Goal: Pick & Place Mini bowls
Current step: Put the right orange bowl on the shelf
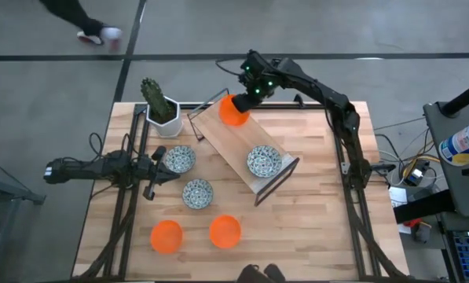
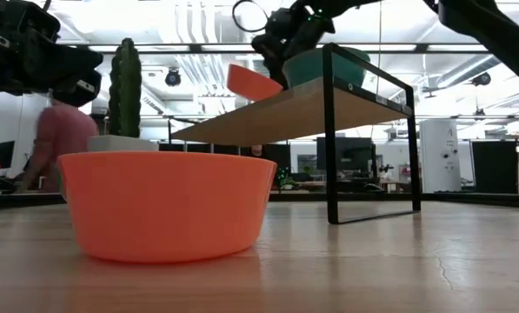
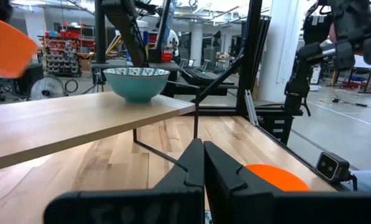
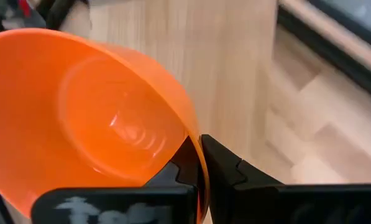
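My right gripper (image 1: 246,100) is shut on an orange mini bowl (image 1: 234,111) over the far end of a raised wooden shelf (image 1: 238,149). A patterned mini bowl (image 1: 263,161) stands on the shelf's near end. On the table stand two more patterned bowls (image 1: 179,159) (image 1: 197,193) and two orange bowls (image 1: 166,236) (image 1: 225,231). My left gripper (image 1: 154,169) rests shut and level at the table's left, touching nothing. My right gripper pinches the orange bowl's rim (image 4: 186,127), one finger inside the bowl and one outside. The fingers slant down from the table's far right. The bowl (image 2: 252,82) hangs tilted at the shelf's far end; whether its base touches the board I cannot tell.
A cactus in a white pot (image 1: 162,108) stands at the far left, close to the shelf's far corner. The shelf's black frame (image 2: 330,139) stands on the table. A person (image 2: 61,143) moves beyond the table. Bare wood lies at the near right.
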Available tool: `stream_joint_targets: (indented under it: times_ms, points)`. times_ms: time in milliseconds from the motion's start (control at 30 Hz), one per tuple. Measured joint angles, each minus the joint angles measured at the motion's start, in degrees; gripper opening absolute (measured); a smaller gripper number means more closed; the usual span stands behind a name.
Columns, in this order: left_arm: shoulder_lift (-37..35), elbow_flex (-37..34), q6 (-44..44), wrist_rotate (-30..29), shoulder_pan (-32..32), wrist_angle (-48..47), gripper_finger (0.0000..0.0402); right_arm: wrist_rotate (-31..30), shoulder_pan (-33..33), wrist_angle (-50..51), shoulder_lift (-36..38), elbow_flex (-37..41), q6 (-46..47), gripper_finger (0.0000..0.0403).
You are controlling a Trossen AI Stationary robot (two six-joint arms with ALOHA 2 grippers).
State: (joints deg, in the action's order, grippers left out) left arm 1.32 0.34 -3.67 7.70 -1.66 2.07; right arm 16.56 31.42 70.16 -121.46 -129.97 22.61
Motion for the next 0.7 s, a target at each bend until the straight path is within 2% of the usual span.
stream_joint_targets:
  times_ms: [267, 700]
  points:
    - [0.18, 0.00, 0.01, -0.10, -0.01, 0.00, 0.0000, -0.39, -1.16, 6.81, -1.58, 0.09, 0.25, 0.0008]
    - [0.33, 0.00, 0.00, -0.10, 0.00, 0.00, 0.0000, -1.77, -3.37, 7.72, -2.52, 0.28, 1.92, 0.0008]
